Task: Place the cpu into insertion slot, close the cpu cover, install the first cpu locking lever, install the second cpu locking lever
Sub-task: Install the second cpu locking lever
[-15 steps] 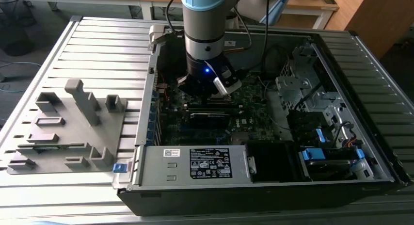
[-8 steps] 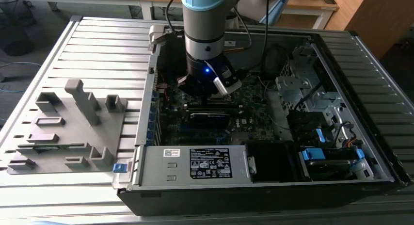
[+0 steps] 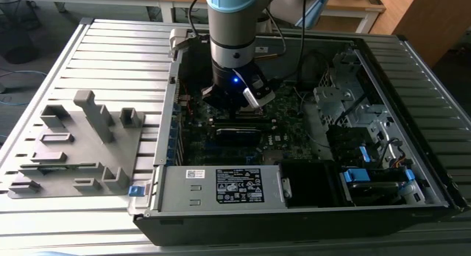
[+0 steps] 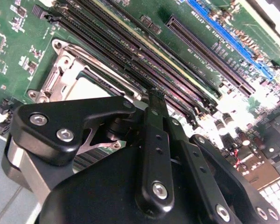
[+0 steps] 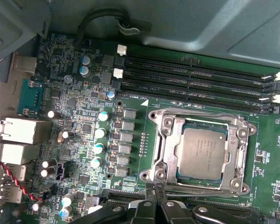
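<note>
Cpu [image 5: 204,150], silver-grey, lies seated in its socket at the first wrist view's lower right, framed by the closed cpu cover [image 5: 164,140]; the gripper [image 5: 155,192] stands just beside the cover's edge, jaws together and holding nothing; in the exterior view the gripper [image 3: 237,105] hangs at centre over the motherboard [image 3: 283,110] inside the open computer case [image 3: 294,223].
</note>
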